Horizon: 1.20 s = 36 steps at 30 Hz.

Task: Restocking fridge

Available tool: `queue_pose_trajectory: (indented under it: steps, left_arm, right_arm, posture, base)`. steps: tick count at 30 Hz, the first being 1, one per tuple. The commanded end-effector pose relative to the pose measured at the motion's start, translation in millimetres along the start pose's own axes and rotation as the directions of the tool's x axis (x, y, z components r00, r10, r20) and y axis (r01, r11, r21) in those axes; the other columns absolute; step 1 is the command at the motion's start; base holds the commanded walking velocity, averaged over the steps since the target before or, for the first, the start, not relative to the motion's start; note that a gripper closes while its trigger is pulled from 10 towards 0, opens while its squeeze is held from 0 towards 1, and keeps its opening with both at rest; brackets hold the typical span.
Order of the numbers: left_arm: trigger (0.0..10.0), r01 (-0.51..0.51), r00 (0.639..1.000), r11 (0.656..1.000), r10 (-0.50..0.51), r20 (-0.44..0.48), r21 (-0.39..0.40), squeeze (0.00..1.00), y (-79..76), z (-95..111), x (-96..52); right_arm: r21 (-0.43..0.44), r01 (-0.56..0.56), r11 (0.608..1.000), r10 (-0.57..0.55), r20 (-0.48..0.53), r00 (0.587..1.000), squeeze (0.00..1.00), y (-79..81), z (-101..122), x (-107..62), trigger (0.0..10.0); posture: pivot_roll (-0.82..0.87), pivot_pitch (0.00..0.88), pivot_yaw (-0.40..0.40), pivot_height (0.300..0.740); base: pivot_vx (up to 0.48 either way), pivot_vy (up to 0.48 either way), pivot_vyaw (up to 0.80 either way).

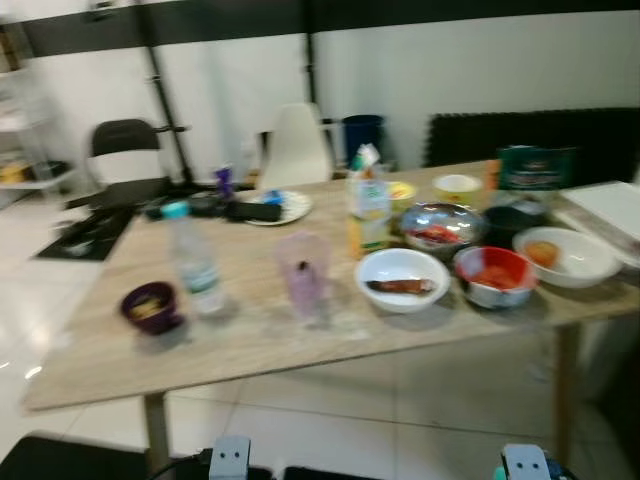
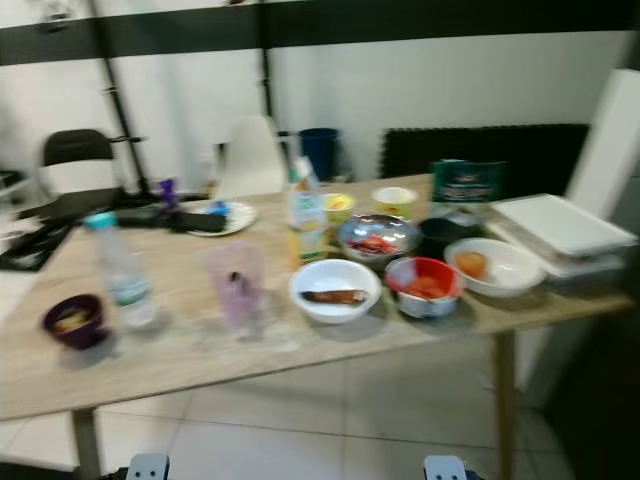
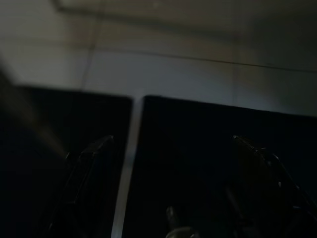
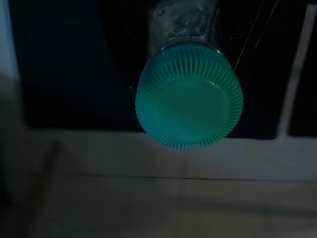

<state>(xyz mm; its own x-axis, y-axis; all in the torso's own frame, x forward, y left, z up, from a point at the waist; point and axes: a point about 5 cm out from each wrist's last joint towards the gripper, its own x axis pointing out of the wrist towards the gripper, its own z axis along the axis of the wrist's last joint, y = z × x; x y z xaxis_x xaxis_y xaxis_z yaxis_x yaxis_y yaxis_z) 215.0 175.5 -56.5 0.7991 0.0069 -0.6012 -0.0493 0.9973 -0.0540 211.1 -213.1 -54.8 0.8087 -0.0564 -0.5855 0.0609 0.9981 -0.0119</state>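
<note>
Seen cap-on close to my right wrist camera, a clear bottle with a teal ribbed cap (image 4: pixel 189 101) hangs in the air over dark mats and pale floor, held by my right gripper. The right wrist (image 1: pixel 525 464) sits low at the near edge, with a bit of teal beside it. My left gripper (image 3: pixel 172 141) hangs low over the floor, open, with nothing between its fingers. Ahead, the wooden table (image 1: pixel 250 340) carries a water bottle (image 1: pixel 195 265), a juice carton (image 1: pixel 368 205), a pink cup (image 1: pixel 303 270) and several bowls of food.
A white bowl (image 1: pixel 402 278), a red bowl (image 1: pixel 493 275), a metal bowl (image 1: pixel 437 225) and a purple bowl (image 1: pixel 150 305) stand near the front edge. White lidded containers (image 2: pixel 560 225) fill the table's right end. A black chair (image 1: pixel 125 150) and a white chair (image 1: pixel 297 145) stand behind.
</note>
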Motion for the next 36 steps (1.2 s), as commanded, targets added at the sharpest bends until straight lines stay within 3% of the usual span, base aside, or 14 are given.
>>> queue_pose_trajectory:
  steps: [1,26,36]
  left_arm:
    - [10.0,0.019,1.0,0.999,-0.019,-0.004,0.028,0.0,-1.9,0,0.3]
    - [10.0,0.039,0.999,0.996,-0.038,-0.02,0.082,0.0,-0.5,9,4.5]
    - [10.0,0.033,0.999,0.997,-0.031,-0.024,0.07,0.0,-0.6,10,5.1]
  right_arm:
    - [0.019,0.007,1.0,-0.006,-0.029,1.0,0.0,0.8,-6,-1.7,10.0]
    - [0.072,0.056,0.996,-0.052,-0.06,0.997,0.0,-10.2,-13,-5.2,10.0]
    - [0.103,0.069,0.992,-0.064,-0.053,0.997,0.0,-8.6,-9,-2.5,10.0]
  posture:
    - [0.01,0.033,0.064,0.74]
    - [0.04,0.076,0.082,0.74]
    - [0.03,0.086,0.085,0.74]
  base:
    - [0.0,0.0,-0.8]
    - [0.0,0.0,-0.8]
    - [0.0,0.0,-0.8]
